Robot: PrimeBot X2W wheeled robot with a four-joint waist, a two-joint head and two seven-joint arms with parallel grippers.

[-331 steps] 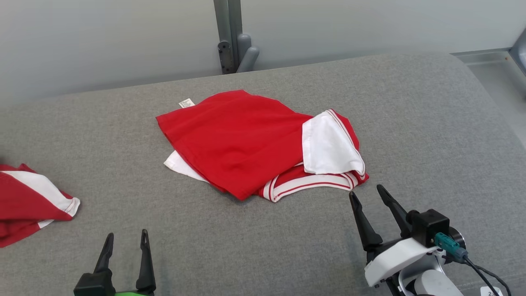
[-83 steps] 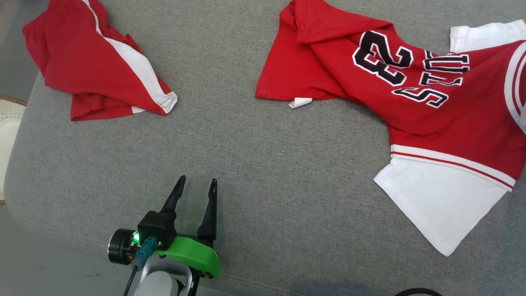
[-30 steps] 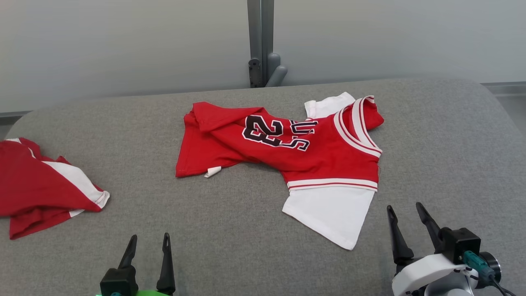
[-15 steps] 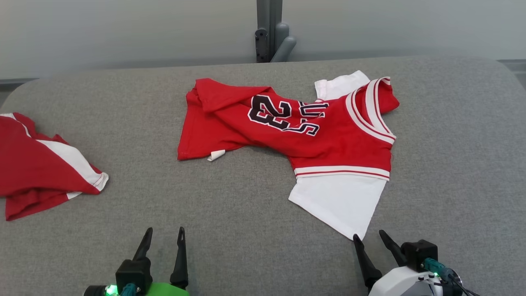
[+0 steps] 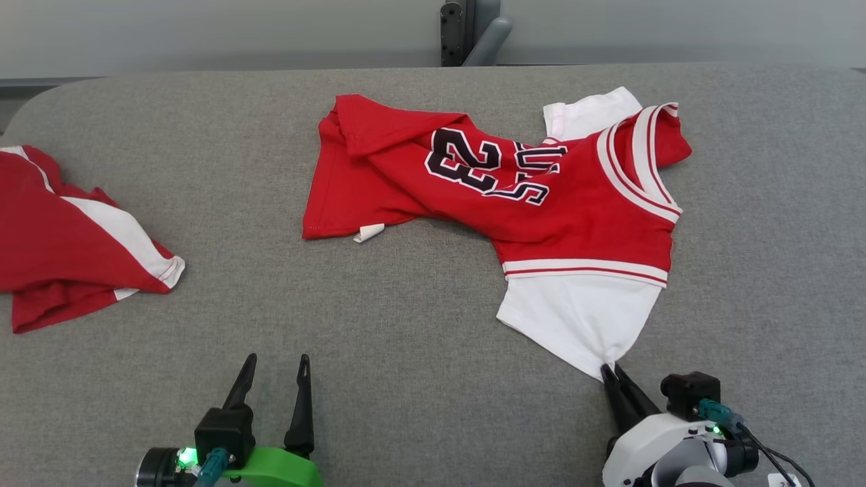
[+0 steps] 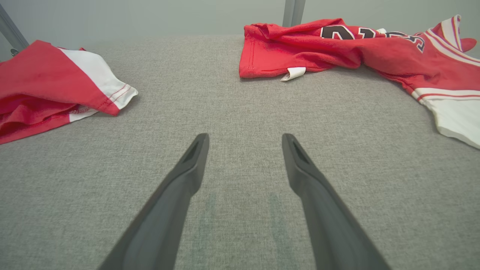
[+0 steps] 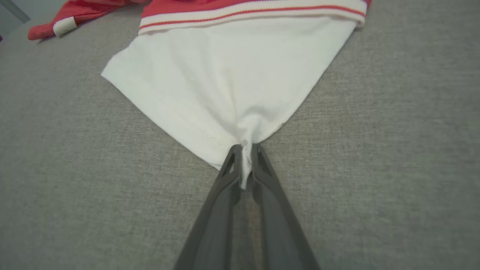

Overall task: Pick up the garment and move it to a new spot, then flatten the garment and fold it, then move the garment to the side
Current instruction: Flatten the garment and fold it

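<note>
Flatten step: right gripper (image 5: pixel 611 369) pinches white sleeve corner (image 7: pixel 245 129) of garment (image 5: pixel 582 223); left gripper (image 5: pixel 278 358) idle, jaws wide apart. Next prob. needs outward pull to spread fabric.

Bare grey desk (image 5: pixel 419 325) runs from 6 o'clock up through the centre, a wide lane between the red jersey (image 5: pixel 575 210) at 11 to 4 o'clock and a second red-and-white garment (image 5: pixel 67 243) at 9 o'clock. The left hand (image 5: pixel 279 358) at 7 o'clock, jaws apart, faces only bare desk. The right hand (image 5: pixel 610 368) at 5 o'clock pinches the jersey's white sleeve corner, with bare desk beside it toward 4 o'clock. A grey post (image 5: pixel 467 30) stands behind the far edge at 12 o'clock.
</note>
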